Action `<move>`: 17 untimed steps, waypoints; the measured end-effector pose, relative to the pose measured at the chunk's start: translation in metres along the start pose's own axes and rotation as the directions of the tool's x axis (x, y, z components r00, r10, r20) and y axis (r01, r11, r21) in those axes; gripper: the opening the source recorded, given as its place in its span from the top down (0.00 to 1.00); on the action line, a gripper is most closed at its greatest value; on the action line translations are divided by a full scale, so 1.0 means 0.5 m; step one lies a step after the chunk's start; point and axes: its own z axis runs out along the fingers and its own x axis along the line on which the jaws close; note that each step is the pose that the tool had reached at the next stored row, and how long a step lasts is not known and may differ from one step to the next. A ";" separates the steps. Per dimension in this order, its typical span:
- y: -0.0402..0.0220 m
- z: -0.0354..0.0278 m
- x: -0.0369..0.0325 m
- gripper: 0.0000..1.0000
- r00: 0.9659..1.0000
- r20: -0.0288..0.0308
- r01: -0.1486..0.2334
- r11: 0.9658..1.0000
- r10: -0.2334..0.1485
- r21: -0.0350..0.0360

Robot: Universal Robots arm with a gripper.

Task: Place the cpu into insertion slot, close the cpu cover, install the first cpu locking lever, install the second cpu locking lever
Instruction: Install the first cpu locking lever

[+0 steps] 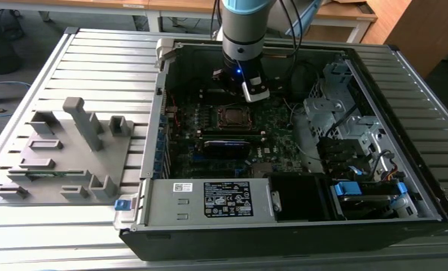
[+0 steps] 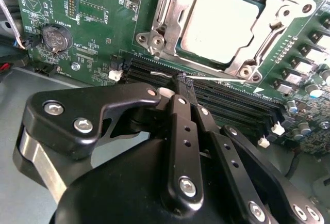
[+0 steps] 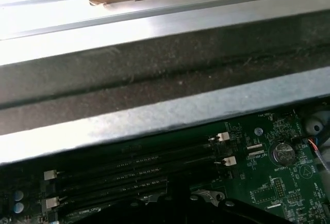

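Your jaws (image 2: pixel 181 79) hover clenched on nothing beside the insertion slot (image 2: pixel 148 39). The cpu (image 2: pixel 219 25) sits seated, the cpu cover (image 2: pixel 172 7) apparently lowered over it. Lever latching is unclear.

Your arm (image 1: pixel 243 42): grey tube, pale blue cap (image 1: pixel 246 11) at 12 o'clock in the exterior view, blue light (image 1: pixel 240 71), white block (image 1: pixel 255 91) at the wrist. Gripper (image 2: pixel 183 82): matt black linked bars, silver screws (image 2: pixel 187 185).
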 end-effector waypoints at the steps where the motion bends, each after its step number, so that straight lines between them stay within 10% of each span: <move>1: 0.000 0.001 0.000 0.89 1.000 0.001 0.000 1.000 0.000 0.000; 10: 0.011 0.006 0.004 0.89 1.000 0.007 -0.014 1.000 0.014 0.003; 17: 0.011 0.008 0.006 0.89 1.000 0.014 -0.012 0.999 0.012 0.030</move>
